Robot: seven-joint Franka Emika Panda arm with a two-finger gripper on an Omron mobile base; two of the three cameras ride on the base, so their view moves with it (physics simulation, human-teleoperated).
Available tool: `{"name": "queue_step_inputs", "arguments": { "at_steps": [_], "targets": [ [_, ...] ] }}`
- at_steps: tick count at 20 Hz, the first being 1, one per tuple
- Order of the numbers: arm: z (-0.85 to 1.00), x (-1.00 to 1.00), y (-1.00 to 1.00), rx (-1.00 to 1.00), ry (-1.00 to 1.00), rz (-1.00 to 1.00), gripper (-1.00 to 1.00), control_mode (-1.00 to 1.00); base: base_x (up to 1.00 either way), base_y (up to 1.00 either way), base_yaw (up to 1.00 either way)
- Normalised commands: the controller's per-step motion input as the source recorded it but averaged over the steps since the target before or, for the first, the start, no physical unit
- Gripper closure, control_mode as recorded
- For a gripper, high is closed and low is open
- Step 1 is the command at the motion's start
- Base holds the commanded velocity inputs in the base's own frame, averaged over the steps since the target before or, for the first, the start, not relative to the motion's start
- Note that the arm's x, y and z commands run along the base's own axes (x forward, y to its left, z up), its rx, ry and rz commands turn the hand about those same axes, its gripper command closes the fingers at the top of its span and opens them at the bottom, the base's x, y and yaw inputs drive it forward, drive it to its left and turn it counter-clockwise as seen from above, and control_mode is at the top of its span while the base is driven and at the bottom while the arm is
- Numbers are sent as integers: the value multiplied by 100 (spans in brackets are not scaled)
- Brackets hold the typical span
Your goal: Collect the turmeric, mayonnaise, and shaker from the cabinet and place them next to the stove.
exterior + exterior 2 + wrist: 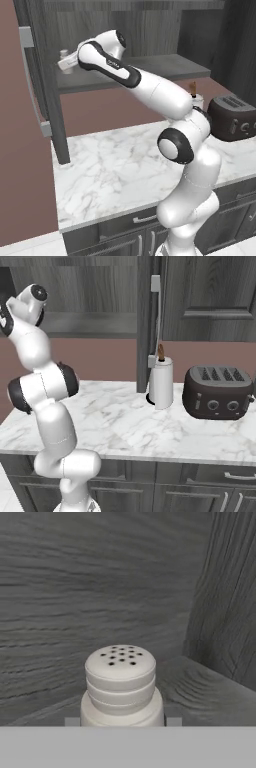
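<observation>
A white robot arm with dark joints rises at the left of a white marble tabletop, its upper links bending out past the frame's left edge. A white paper-towel roll on an upright holder with a brown tip stands near the back wall, beside a dark four-slot toaster with round knobs. Behind, a dark grey wood-grain wall cabinet hangs with its door swung open edge-on, showing a long pale grey bar handle. Dark grey drawers with pale handles run below the tabletop.

The shaker stands close before the hand, seemingly in the cabinet corner; open shelf lies leftward.
</observation>
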Motion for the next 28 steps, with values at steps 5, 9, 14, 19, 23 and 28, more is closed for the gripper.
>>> {"name": "queue_step_inputs", "arguments": {
  "at_steps": [5,9,14,19,23,28],
  "targets": [
    [0,-69,-71,6,-7,0,100,-100,0,0,0],
    [0,-72,-89,9,-8,0,100,-100,0,0,0],
    [0,-77,-89,10,-9,0,100,-100,0,0,0],
    [0,-89,-68,9,-15,0,100,-100,0,0,0],
    [4,-93,-43,4,-12,0,100,-100,0,0,0],
    [12,-90,-36,0,-5,0,100,-100,0,0,0]
  ]
}}
